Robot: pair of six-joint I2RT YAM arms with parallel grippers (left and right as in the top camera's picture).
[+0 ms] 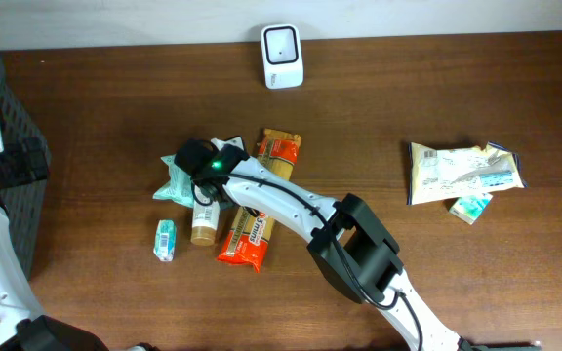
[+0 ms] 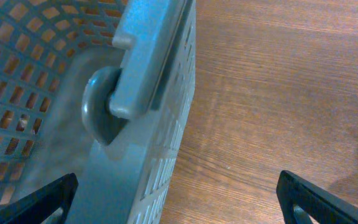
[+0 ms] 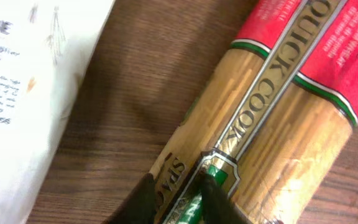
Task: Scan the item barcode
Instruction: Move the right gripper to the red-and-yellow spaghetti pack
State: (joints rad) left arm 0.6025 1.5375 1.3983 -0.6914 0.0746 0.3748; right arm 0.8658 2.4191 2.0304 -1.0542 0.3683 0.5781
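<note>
A long spaghetti packet with gold middle and red ends lies at the table's centre, partly under my right arm. In the right wrist view my right gripper is pinched on one edge of the spaghetti packet, one dark finger on the wood side and the other on the green label. The white scanner stands at the far edge. My left gripper hangs wide open over the rim of the grey basket, holding nothing.
A teal and white pouch, a small bottle and a small teal box crowd the packet's left side. A pale packet and a small teal item lie at the right. The basket fills the left edge.
</note>
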